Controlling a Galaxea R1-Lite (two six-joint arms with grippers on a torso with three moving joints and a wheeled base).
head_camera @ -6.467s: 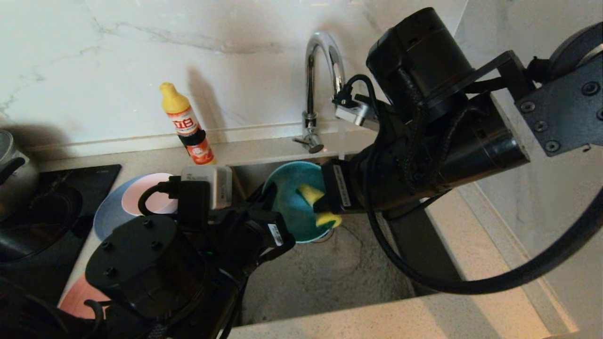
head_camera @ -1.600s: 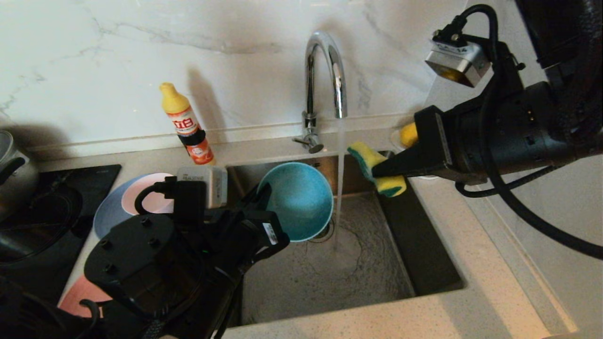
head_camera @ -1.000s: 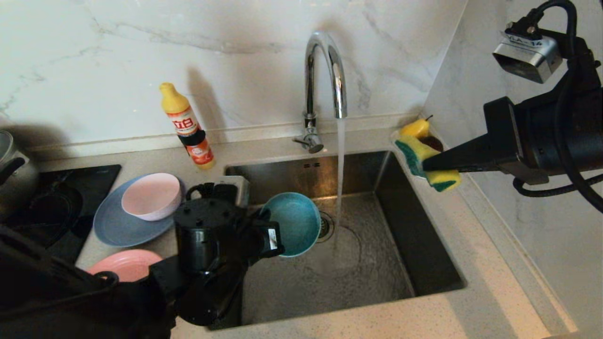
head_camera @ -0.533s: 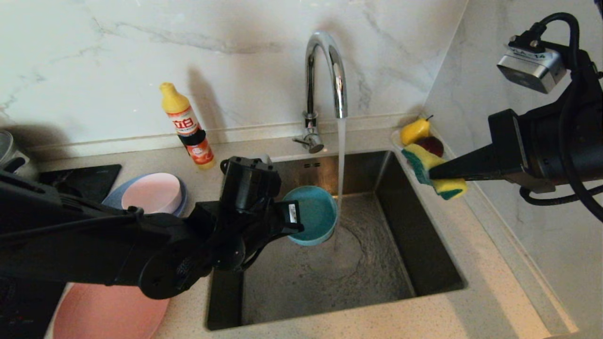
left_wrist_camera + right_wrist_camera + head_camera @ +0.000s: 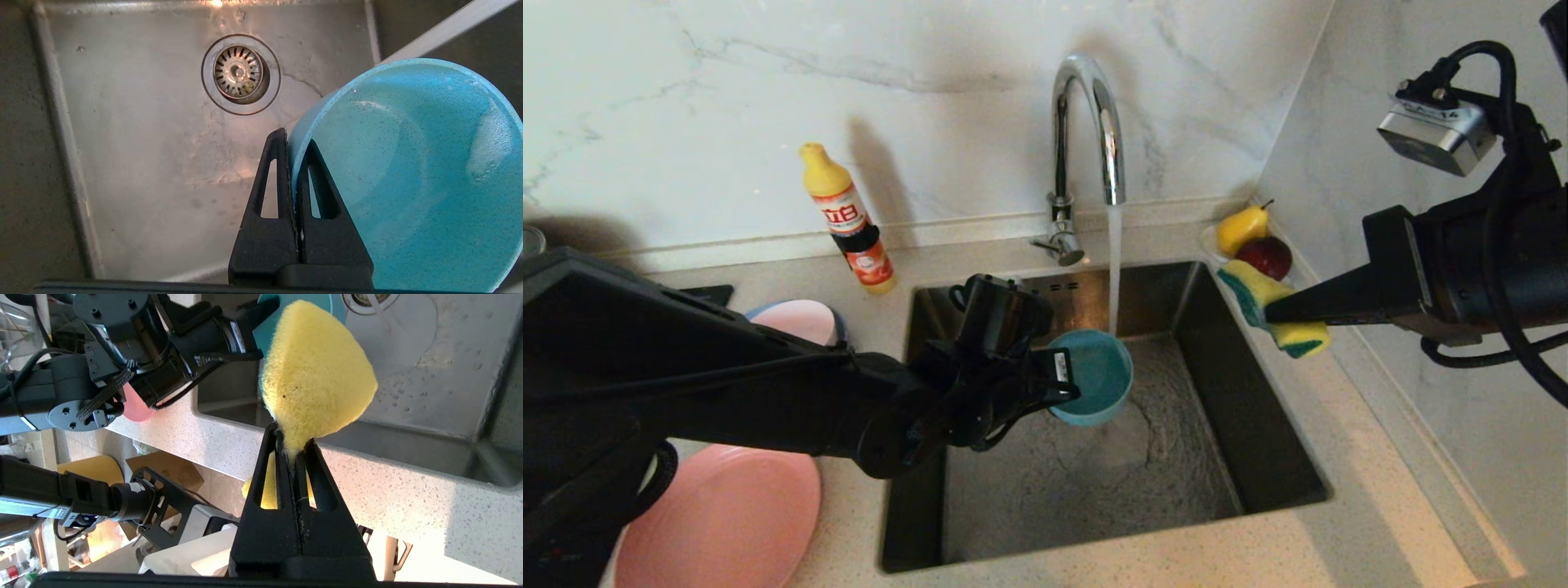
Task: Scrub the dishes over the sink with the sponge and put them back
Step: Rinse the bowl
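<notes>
**Desk:** What does the left claw have?

**Photographer:** The left gripper (image 5: 292,141) is pinched tight on the rim of the teal bowl (image 5: 1098,374), one finger inside the wall and one outside. The bowl hangs over the sink (image 5: 1262,457), tilted, its mouth turned up and partly back toward the claw. The stream from the faucet (image 5: 1086,122) falls behind the bowl, outside its rim.

**Desk:** And the drain?

**Photographer:** In the left wrist view the drain strainer (image 5: 240,73) lies on the basin floor beyond the fingertips, on the side away from the bowl and clear of it.

**Desk:** The right claw?

**Photographer:** The right gripper (image 5: 1270,310) is clamped shut on the sponge (image 5: 1278,314), which bulges out past the fingertips, yellow foam with the green scouring side showing. It hovers over the counter at the sink's right edge, well apart from the bowl.

**Desk:** What lies near that claw?

**Photographer:** Just behind the sponge, in the corner against the wall, a yellow pear (image 5: 1241,229) and a dark red fruit (image 5: 1267,255).

**Desk:** The other dishes?

**Photographer:** Behind the left claw, along its arm: the pale pink bowl (image 5: 800,320), mostly hidden by the arm, and the pink plate (image 5: 727,514) on the counter below it. A dish soap bottle (image 5: 849,220) stands against the wall.
</notes>
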